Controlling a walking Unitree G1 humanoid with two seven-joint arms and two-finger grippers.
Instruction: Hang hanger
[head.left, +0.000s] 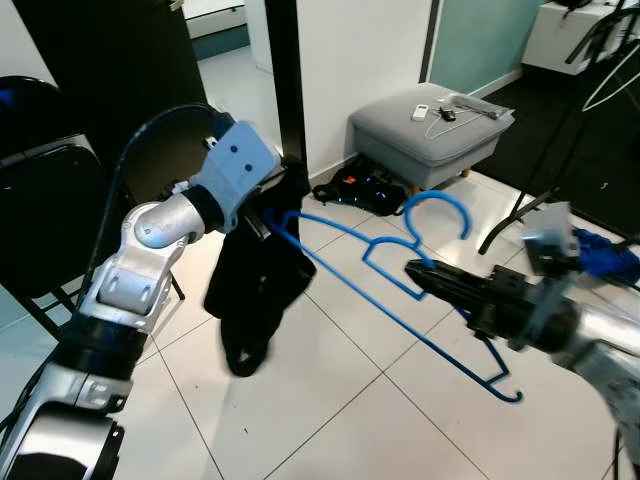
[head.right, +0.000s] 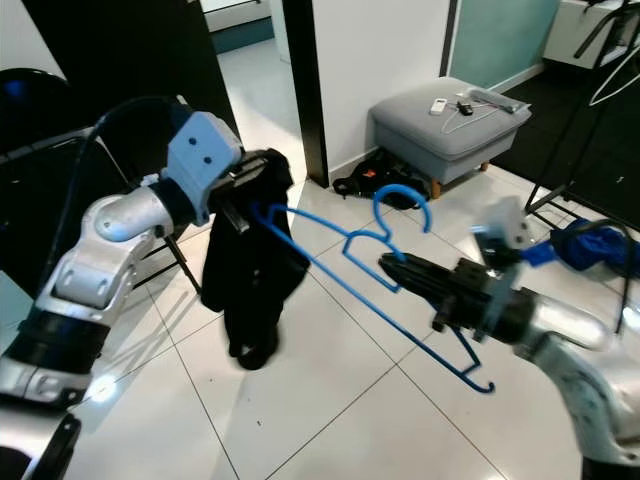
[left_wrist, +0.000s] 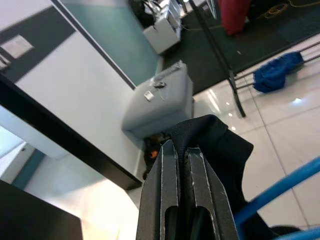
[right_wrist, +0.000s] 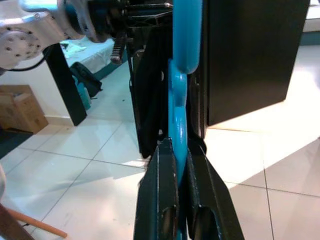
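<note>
Thin blue plastic hanger (head.left: 395, 300) ran lengthwise between the grippers, held above the tiled floor. Right gripper (head.left: 418, 277) pinched its neck below the hook; left gripper (head.left: 262, 218) pressed together on black cloth garment (head.left: 255, 285) at the far shoulder. Right wrist view showed the clamp plainly; whether the cloth was threaded on, probably partly.

Head stereo pair looking forward and down over white tiled floor (head.left: 330, 400), both eyes sharing grey ottoman (head.left: 430, 125) and blue hanger (head.left: 400, 300), wrist cameras close along each hand's black fingers (left_wrist: 172, 200).
</note>
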